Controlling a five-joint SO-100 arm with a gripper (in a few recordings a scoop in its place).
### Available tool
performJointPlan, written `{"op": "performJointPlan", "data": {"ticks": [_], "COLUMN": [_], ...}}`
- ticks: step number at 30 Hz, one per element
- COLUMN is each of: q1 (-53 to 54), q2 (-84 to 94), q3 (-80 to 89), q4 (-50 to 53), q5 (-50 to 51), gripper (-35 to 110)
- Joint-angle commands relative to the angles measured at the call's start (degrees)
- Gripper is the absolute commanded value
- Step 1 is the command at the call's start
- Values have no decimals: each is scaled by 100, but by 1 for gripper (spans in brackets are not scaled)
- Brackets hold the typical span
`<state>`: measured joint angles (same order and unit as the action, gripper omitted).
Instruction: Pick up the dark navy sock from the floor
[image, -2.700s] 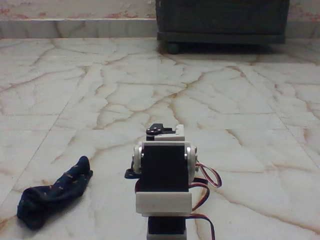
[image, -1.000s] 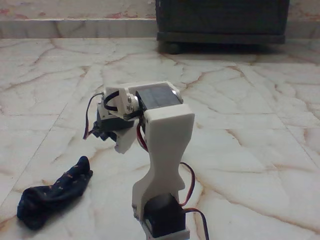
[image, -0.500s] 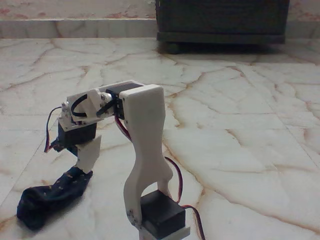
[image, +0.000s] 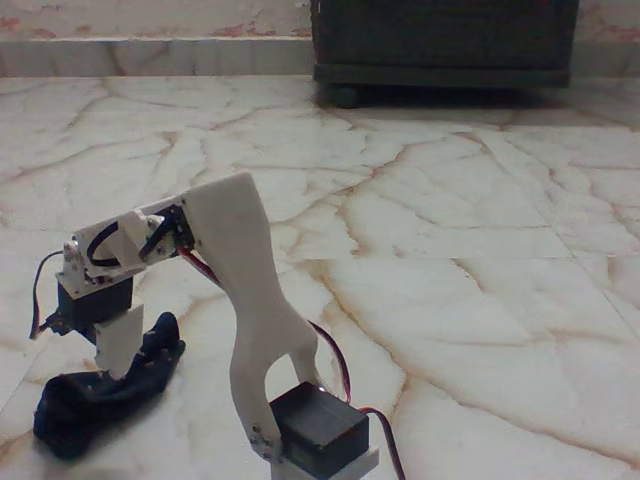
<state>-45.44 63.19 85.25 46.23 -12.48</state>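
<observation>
Marble floor (image: 480, 260) w/ navy sock (image: 85, 400); pincer (image: 112, 365) touching sock, can't tell if gripping.

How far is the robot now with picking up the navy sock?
Done: the arm is stretched out to the sock. In hand: the claw points down with its white finger over the middle of the sock; whether it grips is unclear. Left: closing on the sock and lifting it, since it lies flat on the floor.

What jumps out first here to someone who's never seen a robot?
The white robot arm bending down at lower left, its claw pointing at a crumpled dark navy sock. Around them spreads the glossy veined marble floor, with a dark cabinet at the far wall.
</observation>
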Motion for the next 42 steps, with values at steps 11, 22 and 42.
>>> {"op": "performJointPlan", "data": {"ticks": [11, 22, 42], "q1": [-299, -343, -255], "q2": [-1670, -2672, -2760], "q3": [-1767, -2109, -2320], "q4": [70, -255, -422], "q5": [308, 141, -193], "gripper": [11, 11, 0]}}
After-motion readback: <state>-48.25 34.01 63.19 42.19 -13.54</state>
